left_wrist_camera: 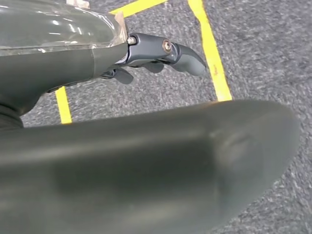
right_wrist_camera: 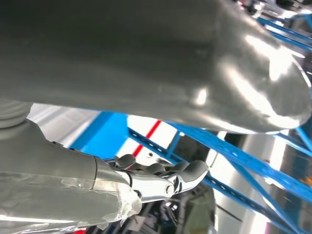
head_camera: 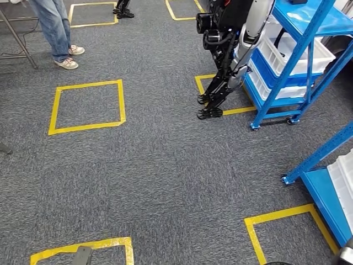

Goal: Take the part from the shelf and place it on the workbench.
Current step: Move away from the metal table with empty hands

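In the left wrist view my left hand (left_wrist_camera: 154, 51) hangs over grey carpet, its dark fingers (left_wrist_camera: 184, 56) stretched out and apart with nothing in them. My right hand (right_wrist_camera: 158, 179) in the right wrist view is likewise stretched out and holds nothing, with the beams of a blue shelf (right_wrist_camera: 239, 158) close behind it. In the head view that near blue shelf (head_camera: 320, 187) stands at the right edge, carrying a white bin (head_camera: 343, 176). What the bin holds is hidden.
A second blue shelf (head_camera: 291, 83) with white bins (head_camera: 291, 52) stands farther back on the right, another robot (head_camera: 226, 49) beside it. A person's legs (head_camera: 54, 27) are at the far left. Yellow tape squares (head_camera: 87, 105) mark the grey carpet.
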Motion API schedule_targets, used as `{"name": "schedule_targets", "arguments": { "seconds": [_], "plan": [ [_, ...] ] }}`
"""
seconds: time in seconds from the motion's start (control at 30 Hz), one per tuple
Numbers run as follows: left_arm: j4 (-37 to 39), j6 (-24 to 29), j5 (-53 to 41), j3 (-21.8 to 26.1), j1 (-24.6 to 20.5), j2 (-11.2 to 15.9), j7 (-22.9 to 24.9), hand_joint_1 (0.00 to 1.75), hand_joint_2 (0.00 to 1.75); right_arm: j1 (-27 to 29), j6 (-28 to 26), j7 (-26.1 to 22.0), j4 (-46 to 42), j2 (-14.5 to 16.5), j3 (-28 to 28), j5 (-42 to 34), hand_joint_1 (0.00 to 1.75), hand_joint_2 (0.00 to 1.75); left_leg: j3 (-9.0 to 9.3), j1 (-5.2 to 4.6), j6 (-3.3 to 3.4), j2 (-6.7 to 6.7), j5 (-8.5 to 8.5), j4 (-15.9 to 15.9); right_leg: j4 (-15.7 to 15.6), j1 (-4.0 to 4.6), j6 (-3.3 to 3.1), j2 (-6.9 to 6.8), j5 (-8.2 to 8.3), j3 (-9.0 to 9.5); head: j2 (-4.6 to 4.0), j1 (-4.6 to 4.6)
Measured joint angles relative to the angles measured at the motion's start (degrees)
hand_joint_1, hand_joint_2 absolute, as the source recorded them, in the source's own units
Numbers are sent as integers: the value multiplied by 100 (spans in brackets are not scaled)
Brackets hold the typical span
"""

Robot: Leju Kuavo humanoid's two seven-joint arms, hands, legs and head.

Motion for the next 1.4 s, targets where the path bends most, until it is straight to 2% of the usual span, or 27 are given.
{"name": "schedule_targets", "arguments": {
  "seconds": [0.03, 0.1, 0.13, 0.17, 0.2, 0.27, 0.33, 0.37, 0.43, 0.5, 0.57, 0.63, 0.67, 0.7, 0.77, 0.83, 0.9, 0.93, 1.0, 1.07, 1.13, 1.17, 1.2, 1.23, 1.27, 1.33, 1.4],
  "plan": [
    [0, -2, -15, 0, -6, -1, 0, 0, 0, -90, 130, 46, 144, -1, -112, -66, 0, 0, 15, 11, 26, 47, 8, -23, 216, -4, 36, -116, -128, -99, 0, 7],
    [0, -4, -44, 0, 1, 0, 2, 0, 0, -307, 428, 57, 538, -1, -434, -178, 0, 0, 26, 0, 54, 149, 1, -32, 946, -33, 101, -329, -465, -466, -1, 16],
    [0, -5, -56, 1, 7, 2, 3, 0, 0, -410, 570, 19, 765, -2, -639, -211, 0, 0, 27, -5, 58, 199, -6, -31, 1286, -53, 123, -372, -573, -650, -1, 15],
    [0, -5, -67, 2, 11, 3, 5, 0, 0, -506, 701, -18, 1000, -2, -866, -229, 0, 0, 32, -10, 60, 244, -16, -31, 1460, -69, 139, -392, -580, -755, 0, 15],
    [0, -5, -74, 2, 11, 4, 7, 0, 0, -605, 811, -30, 1228, -2, -1095, -230, 0, 0, 43, -13, 58, 283, -29, -30, 1396, -81, 146, -406, -468, -741, 0, 15],
    [0, -4, -85, 2, 9, 5, 16, 0, 0, -838, 978, -7, 1708, -11, -1564, -176, 0, 0, 92, -15, 39, 359, -65, -31, 661, -86, 136, -485, -44, -405, 1, 15],
    [0, 0, -98, 3, 4, 5, 36, 0, 0, -1112, 1070, -13, 2291, -62, -2068, -62, 0, 0, 135, -25, -6, 424, -104, -36, -11, -31, 90, -622, 187, -84, 1, 9],
    [0, 4, -106, 4, 3, 4, 48, 0, 0, -1272, 1083, -44, 2683, -117, -2366, 10, 0, 0, 146, -21, -35, 456, -120, -39, -143, 6, 59, -652, 196, -27, 0, 6],
    [1, 16, -120, 5, -4, -13, 67, 0, 0, -1597, 1012, -141, 3636, -289, -3007, 208, 0, 0, 167, 15, -106, 522, -146, -47, -184, 68, -11, -586, 191, -18, 1, 1],
    [2, 36, -126, 8, -25, -36, 75, 0, 0, -1854, 800, -181, 4624, -499, -3572, 465, 0, 0, 156, 52, -146, 455, -246, 55, -249, 73, -85, -519, 209, 36, 1, 5],
    [1, 49, -126, 14, -26, -44, 93, 0, 0, -2070, 540, -106, 5565, -674, -3988, 687, 0, 0, -66, 49, -142, 294, -532, 572, -294, 52, -159, -455, 216, 89, 0, 3],
    [0, 57, -126, 22, 7, -43, 114, 0, 0, -2237, 338, 68, 6411, -795, -4270, 860, 0, 0, -458, 32, -139, 221, -827, 1329, -293, 49, -200, -348, 202, 103, 1, -2],
    [0, 62, -126, 26, 23, -42, 120, 0, 0, -2290, 258, 199, 6770, -838, -4368, 949, 0, 0, -592, 28, -140, 210, -849, 1541, -291, 49, -205, -282, 194, 114, 1, -1],
    [0, 68, -126, 31, 31, -39, 124, 0, 0, -2328, 184, 336, 7114, -879, -4451, 1038, 0, 0, -633, 25, -136, 199, -754, 1543, -285, 47, -203, -215, 181, 131, 2, -3],
    [0, 84, -126, 37, 31, -32, 125, 0, 0, -2383, 75, 522, 7684, -949, -4572, 1160, 0, 0, -423, 24, -118, 136, -301, 935, -260, 32, -178, -86, 138, 178, 1, -4],
    [0, 101, -127, 44, 25, -26, 126, 0, 0, -2437, 30, 580, 8089, -1015, -4656, 1204, 0, 0, -156, 28, -101, -33, -2, 285, -199, 25, -125, 24, 85, 180, 1, -2],
    [1, 107, -128, 53, 20, -25, 128, 0, 0, -2483, 11, 605, 8381, -1079, -4719, 1235, 0, 0, -81, 8, -81, -130, 6, 94, -164, 2, -57, 108, 63, 136, 1, -3],
    [1, 110, -128, 57, 15, -26, 128, 0, 0, -2494, 1, 612, 8500, -1112, -4745, 1249, 0, 0, -78, 0, -60, -107, 6, 72, -166, -16, -22, 148, 63, 119, 1, -4],
    [1, 119, -128, 66, 6, -24, 131, 0, 0, -2504, -53, 732, 8706, -1165, -4790, 1314, 0, 0, -51, 3, 3, -34, 24, 21, -93, -31, 48, 38, -4, 89, 1, -2],
    [0, 130, -126, 80, 7, -21, 134, 0, 0, -2551, -143, 1058, 8903, -1198, -4814, 1469, 0, 0, -15, 10, 55, 66, 31, -17, 360, -37, 104, -221, -267, -117, 1, 5],
    [0, 137, -126, 99, 21, -21, 145, 0, 0, -2600, -181, 1517, 9138, -1202, -4818, 1667, 0, 0, -2, 2, 71, 176, 10, -21, 1120, -61, 151, -355, -583, -514, 2, 6],
    [0, 140, -127, 107, 26, -21, 152, 0, 0, -2609, -165, 1754, 9260, -1188, -4818, 1747, 0, 0, 6, 0, 70, 227, -4, -21, 1379, -76, 168, -378, -636, -664, 2, 6],
    [0, 144, -127, 114, 28, -21, 156, 0, 0, -2607, -138, 1952, 9374, -1165, -4819, 1806, 0, 0, 18, 0, 62, 271, -20, -21, 1430, -89, 179, -394, -577, -713, 1, 5],
    [0, 151, -127, 119, 28, -21, 160, 0, 0, -2603, -97, 2112, 9475, -1134, -4820, 1857, 0, 0, 39, 0, 50, 310, -37, -21, 1247, -100, 182, -416, -413, -646, 1, 5],
    [0, 158, -127, 125, 27, -22, 161, 0, 0, -2601, -45, 2224, 9555, -1098, -4821, 1905, 0, 0, 68, 0, 33, 349, -58, -21, 865, -105, 178, -464, -183, -474, 1, 5],
    [0, 174, -127, 140, 26, -22, 162, 0, 0, -2622, 97, 2339, 9686, -1025, -4816, 2027, 0, 0, 118, -14, -21, 421, -103, -22, 138, -69, 129, -631, 111, -136, 1, 3],
    [0, 186, -128, 154, 22, -22, 157, 0, 0, -2640, 255, 2360, 9784, -965, -4792, 2159, 0, 0, 145, -26, -86, 482, -136, -29, -103, -15, 56, -694, 139, -35, 1, -3]
  ]
}}
